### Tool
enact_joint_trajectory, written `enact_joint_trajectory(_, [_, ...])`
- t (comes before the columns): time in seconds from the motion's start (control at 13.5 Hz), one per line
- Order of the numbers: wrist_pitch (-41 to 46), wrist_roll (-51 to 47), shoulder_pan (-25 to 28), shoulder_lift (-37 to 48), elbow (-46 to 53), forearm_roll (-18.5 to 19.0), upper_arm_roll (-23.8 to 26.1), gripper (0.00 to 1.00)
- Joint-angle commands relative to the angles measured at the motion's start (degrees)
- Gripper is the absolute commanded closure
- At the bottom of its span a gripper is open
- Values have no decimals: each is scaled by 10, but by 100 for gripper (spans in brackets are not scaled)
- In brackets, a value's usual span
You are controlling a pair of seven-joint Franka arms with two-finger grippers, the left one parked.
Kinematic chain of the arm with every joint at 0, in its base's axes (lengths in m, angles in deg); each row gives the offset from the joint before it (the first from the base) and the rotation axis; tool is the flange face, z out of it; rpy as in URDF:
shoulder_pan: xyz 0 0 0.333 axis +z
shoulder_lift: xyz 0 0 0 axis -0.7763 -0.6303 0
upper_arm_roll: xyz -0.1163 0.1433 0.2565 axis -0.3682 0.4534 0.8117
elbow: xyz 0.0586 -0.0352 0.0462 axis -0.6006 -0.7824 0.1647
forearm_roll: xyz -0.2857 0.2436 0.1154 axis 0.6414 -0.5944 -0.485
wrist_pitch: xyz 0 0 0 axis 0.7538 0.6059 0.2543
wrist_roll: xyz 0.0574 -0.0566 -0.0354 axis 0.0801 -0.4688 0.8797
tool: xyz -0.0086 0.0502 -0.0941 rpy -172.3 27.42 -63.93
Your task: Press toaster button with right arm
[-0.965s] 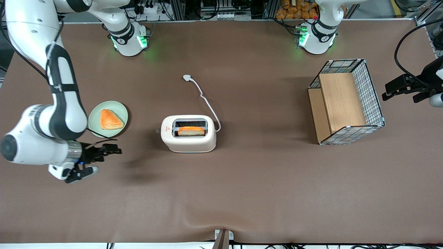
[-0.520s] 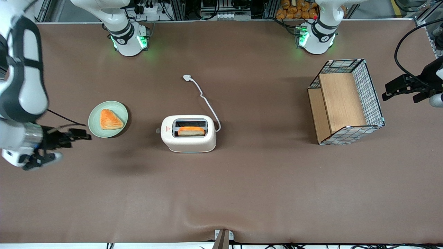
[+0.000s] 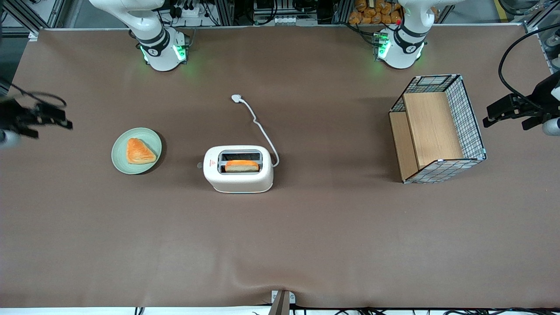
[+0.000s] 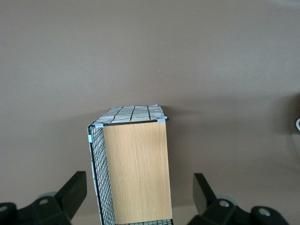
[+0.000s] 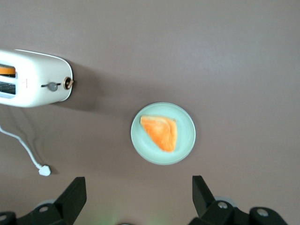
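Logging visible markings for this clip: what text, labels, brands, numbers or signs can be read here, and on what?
Toaster: small red triangle mark with tiny red print under it, too small to read.
No other text or signs are legible.
The gripper, near the working arm's end of the table, shows no lettering.

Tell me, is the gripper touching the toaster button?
Apart. In the front view the gripper hangs at the working arm's end of the table, with the plate and bare table between it and the toaster button.

table (image 3: 306, 240): brown cloth | on it: toaster (image 3: 238, 169), green plate (image 3: 136, 151), wire basket (image 3: 437, 129) | gripper (image 3: 50, 118) above the working arm's end
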Motion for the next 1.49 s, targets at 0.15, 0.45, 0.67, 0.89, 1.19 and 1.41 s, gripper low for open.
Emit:
enact_joint_trajectory(0.15, [9,-64,-10,42,-11,27,9,0])
enact_joint_trajectory(0.45, [62,-106,-11,48,18,43,13,0])
enact_joint_trajectory(0.67, [106,-138,-12,48,26,37,14,0])
enact_joint_trajectory(0.89, [108,-138,-11,48,37,38,13,0])
enact_joint_trajectory(1.19, [112,-138,2,42,48,41,13,0])
enact_joint_trajectory(1.41, [107,-139,7,34,66,44,13,0])
